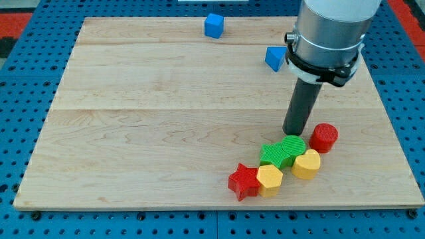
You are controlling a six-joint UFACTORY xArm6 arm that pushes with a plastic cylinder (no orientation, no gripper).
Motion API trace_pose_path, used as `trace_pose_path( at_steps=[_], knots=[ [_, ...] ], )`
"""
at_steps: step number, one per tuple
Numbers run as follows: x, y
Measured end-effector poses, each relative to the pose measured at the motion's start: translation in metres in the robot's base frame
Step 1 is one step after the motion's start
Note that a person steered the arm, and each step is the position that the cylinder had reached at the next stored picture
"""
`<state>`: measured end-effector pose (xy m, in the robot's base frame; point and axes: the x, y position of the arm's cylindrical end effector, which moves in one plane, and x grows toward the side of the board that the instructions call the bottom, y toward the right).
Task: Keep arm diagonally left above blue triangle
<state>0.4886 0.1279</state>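
Observation:
The blue triangle (275, 58) lies near the view's top right on the wooden board (153, 133), partly hidden by my arm's grey body. My tip (293, 133) is the lower end of the dark rod and rests on the board well below the triangle and slightly to its right. It stands just above the green block cluster. A blue cube (214, 25) sits at the board's top edge, left of the triangle.
Below my tip lie two green blocks (282, 151), a red cylinder (324, 137), a yellow heart-like block (306, 164), a yellow hexagon (269, 180) and a red star (244, 182). A blue pegboard (26, 79) surrounds the board.

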Motion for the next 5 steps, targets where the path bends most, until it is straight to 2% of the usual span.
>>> trace_pose_path(
  at_steps=[3,5],
  knots=[
    [-0.094,0.011],
    [-0.112,-0.001]
  ],
)
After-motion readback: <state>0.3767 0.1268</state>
